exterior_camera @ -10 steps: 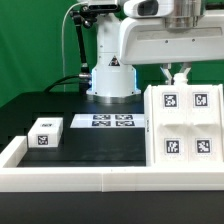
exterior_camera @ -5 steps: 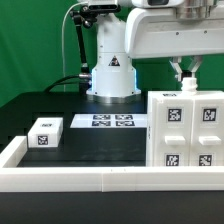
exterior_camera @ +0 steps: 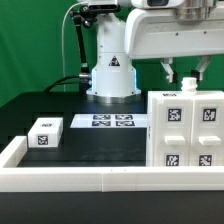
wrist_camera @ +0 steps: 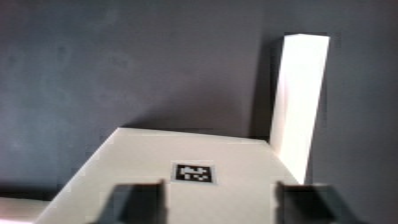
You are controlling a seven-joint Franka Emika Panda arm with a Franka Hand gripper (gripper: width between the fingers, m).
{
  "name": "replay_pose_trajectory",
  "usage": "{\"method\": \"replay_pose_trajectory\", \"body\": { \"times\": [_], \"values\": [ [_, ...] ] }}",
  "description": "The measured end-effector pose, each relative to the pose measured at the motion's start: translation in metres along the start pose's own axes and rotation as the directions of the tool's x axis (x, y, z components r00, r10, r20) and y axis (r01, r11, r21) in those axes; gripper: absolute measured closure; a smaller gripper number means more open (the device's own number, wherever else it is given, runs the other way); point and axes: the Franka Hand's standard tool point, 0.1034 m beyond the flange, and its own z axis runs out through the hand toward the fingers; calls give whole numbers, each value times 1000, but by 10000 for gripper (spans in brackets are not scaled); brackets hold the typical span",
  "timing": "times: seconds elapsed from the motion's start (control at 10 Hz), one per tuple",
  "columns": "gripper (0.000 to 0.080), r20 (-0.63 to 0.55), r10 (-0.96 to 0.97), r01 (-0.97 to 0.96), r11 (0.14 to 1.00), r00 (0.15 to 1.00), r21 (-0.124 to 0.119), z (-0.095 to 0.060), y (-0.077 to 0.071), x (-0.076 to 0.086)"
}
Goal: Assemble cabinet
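The cabinet [exterior_camera: 186, 132] is the large white box with several black-and-white tags, standing on the table at the exterior view's right. My gripper [exterior_camera: 186, 70] hovers just above its top edge, open, with one finger on each side of the small white knob on its top. In the wrist view the cabinet's white back face with one tag [wrist_camera: 198, 172] lies right below the open gripper [wrist_camera: 219, 205], and both dark fingertips [wrist_camera: 134, 203] stand wide apart.
A small white tagged block [exterior_camera: 43, 131] lies at the exterior view's left. The marker board [exterior_camera: 112, 121] lies in front of the robot base. A low white rail [exterior_camera: 90, 180] edges the table's front. A long white bar [wrist_camera: 302, 90] shows beyond the cabinet in the wrist view.
My gripper was shut on the small white knob on top of the cabinet and has opened, letting it go. Before that the cabinet tipped up from leaning back to standing upright.
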Motion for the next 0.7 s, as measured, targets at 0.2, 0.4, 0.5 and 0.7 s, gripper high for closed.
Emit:
{"method": "replay_pose_trajectory", "body": {
  "times": [0.2, 0.4, 0.5, 0.7],
  "values": [
    [193, 0, 0, 0, 1000, 1000, 0, 0, 0, 0],
    [71, -11, -15, 15, 1000, 1000, -4, 5, 12, -7],
    [15, -21, -19, 19, 1000, 1000, -10, 12, 32, -21],
    [2, -33, -27, 26, 999, 999, -21, 23, 70, -47]
  ]
}}
